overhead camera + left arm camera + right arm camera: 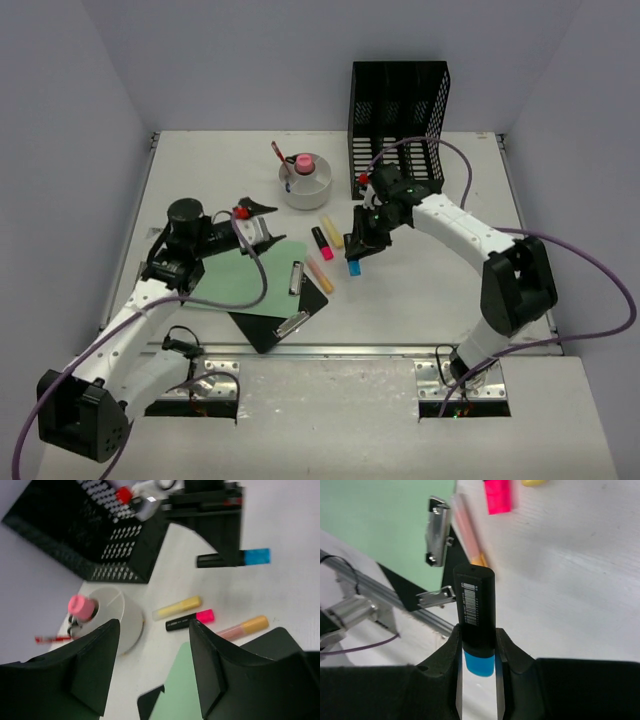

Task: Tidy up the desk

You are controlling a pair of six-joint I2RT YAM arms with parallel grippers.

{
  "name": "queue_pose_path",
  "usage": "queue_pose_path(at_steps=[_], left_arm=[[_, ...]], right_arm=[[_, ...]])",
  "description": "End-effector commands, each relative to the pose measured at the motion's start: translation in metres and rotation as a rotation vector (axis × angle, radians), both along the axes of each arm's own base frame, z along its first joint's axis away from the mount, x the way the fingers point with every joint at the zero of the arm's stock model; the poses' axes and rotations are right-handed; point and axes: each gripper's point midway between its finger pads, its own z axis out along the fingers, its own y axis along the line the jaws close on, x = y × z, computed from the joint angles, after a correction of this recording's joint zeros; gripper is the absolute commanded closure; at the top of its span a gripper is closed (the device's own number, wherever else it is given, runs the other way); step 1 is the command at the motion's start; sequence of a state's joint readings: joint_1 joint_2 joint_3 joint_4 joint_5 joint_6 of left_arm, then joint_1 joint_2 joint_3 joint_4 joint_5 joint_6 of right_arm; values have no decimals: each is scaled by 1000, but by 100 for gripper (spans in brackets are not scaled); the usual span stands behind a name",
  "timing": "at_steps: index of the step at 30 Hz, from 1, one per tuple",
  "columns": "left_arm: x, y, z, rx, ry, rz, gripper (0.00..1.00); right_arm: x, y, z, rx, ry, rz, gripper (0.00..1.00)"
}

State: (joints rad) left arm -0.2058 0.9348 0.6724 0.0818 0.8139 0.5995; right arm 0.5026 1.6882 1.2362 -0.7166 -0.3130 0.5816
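The white desk (440, 290) holds loose stationery. My right gripper (362, 246) is shut on a black highlighter with a blue cap (354, 266) and holds it just above the desk; the right wrist view shows the pen (476, 605) clamped between the fingers (449, 655). Yellow (332, 232), pink (322, 243) and orange (320, 272) highlighters lie left of it. My left gripper (266, 222) is open and empty above the corner of a green sheet (240, 275), near a white cup (305, 182). In the left wrist view its jaws stand wide apart (154, 626).
A black mesh file rack (398, 110) stands at the back right. A black clipboard (285, 312) lies partly under the green sheet, near the silver rail (350, 350). The cup holds a pink-topped item and a red pen (279, 156).
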Motion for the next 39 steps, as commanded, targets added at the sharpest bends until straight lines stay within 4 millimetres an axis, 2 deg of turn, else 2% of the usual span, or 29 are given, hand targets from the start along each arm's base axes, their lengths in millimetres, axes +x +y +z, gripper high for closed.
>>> queue_pose_path(at_steps=[1, 3, 6, 7, 8, 10, 11, 15, 20, 25, 28, 32, 35, 38, 39], left_arm=[[-50, -39, -10, 226, -384, -356, 45], [-65, -52, -19, 257, -441, -433, 46], [-97, -87, -28, 291, -539, -600, 47], [-100, -93, -26, 307, -585, -627, 48], [-110, -104, -36, 322, -577, -683, 48], [-114, -112, -43, 364, -599, -733, 48], [-118, -117, -54, 384, -578, -775, 49], [-120, -128, -65, 419, -603, -836, 49], [-113, -140, -67, 427, -621, -828, 50], [-107, -145, -68, 434, -625, -821, 50], [-106, -148, -69, 431, -636, -826, 54], [-103, -151, -69, 433, -639, -828, 68], [-103, -153, -67, 419, -640, -823, 88], [-102, -155, -63, 403, -641, -813, 97], [-101, -155, -62, 402, -643, -810, 98]], right_arm=[[-10, 21, 34, 190, 35, 15, 99], [-18, 30, 45, 282, 88, 30, 99], [-30, 42, 58, 398, 174, 52, 99], [-31, 44, 60, 414, 191, 47, 99], [-36, 45, 62, 435, 215, 53, 99], [-39, 47, 63, 453, 241, 49, 99], [-41, 48, 64, 467, 250, 51, 99], [-49, 49, 67, 504, 288, 40, 99], [-54, 48, 68, 513, 299, 32, 99], [-59, 47, 59, 512, 341, 10, 99], [-60, 48, 58, 520, 363, 2, 99], [-61, 49, 61, 533, 376, 2, 99], [-61, 50, 61, 536, 379, 0, 99], [-63, 50, 61, 542, 379, 9, 99], [-62, 50, 61, 545, 370, 19, 94]])
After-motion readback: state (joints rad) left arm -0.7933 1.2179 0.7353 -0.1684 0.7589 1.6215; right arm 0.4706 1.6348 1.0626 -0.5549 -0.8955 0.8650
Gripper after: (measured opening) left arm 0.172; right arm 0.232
